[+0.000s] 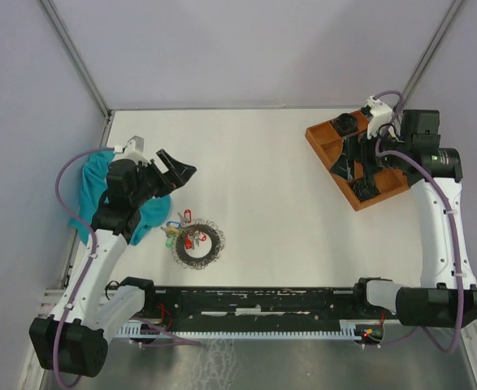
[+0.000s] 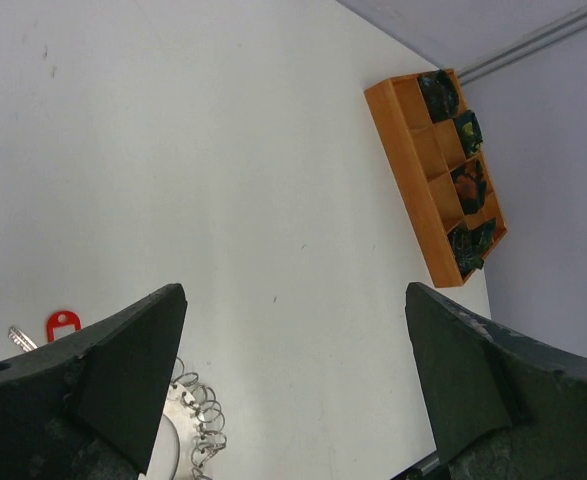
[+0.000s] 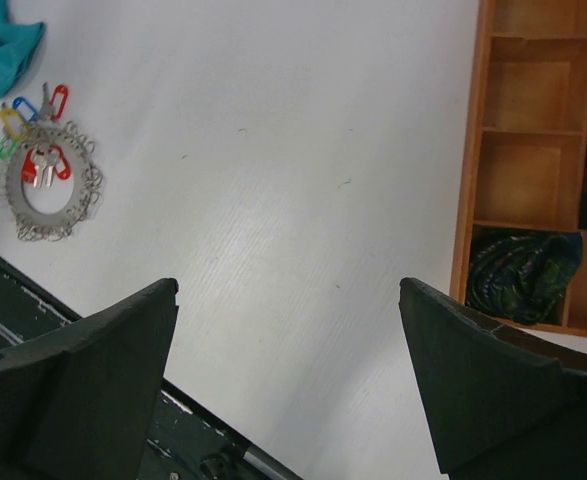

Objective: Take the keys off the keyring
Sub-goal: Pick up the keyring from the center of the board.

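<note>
Nearest the arm bases, the black rail (image 1: 254, 301) runs along the table's front edge. Just beyond it, at about 7 o'clock from the middle of the white table (image 1: 262, 171), lies the keyring (image 1: 199, 244). It lies flat, a grey ring of coiled wire whose small loops bristle darkly all round its rim, with a pale open centre. The keys (image 1: 178, 229) cluster at the ring's 10 o'clock side. They are small silver blades with blue, yellow, green and red plastic tags fanned outward. Two more silver keys with red tags lie across the ring itself, over its band and hole. Whether each one is threaded on the wire cannot be told. At 11 o'clock from the ring the left gripper (image 1: 166, 177) hangs above the table with its black fingers spread wide and nothing between them. It is near the keys but apart from them. A teal cloth (image 1: 100, 175) lies crumpled under that arm at the table's 9 o'clock edge. Farthest off, at 2 o'clock, stands an orange wooden tray (image 1: 323, 134) of compartments, some holding dark bundles. The right gripper (image 1: 358, 175) is above it, jaws likewise wide apart and empty.
</note>
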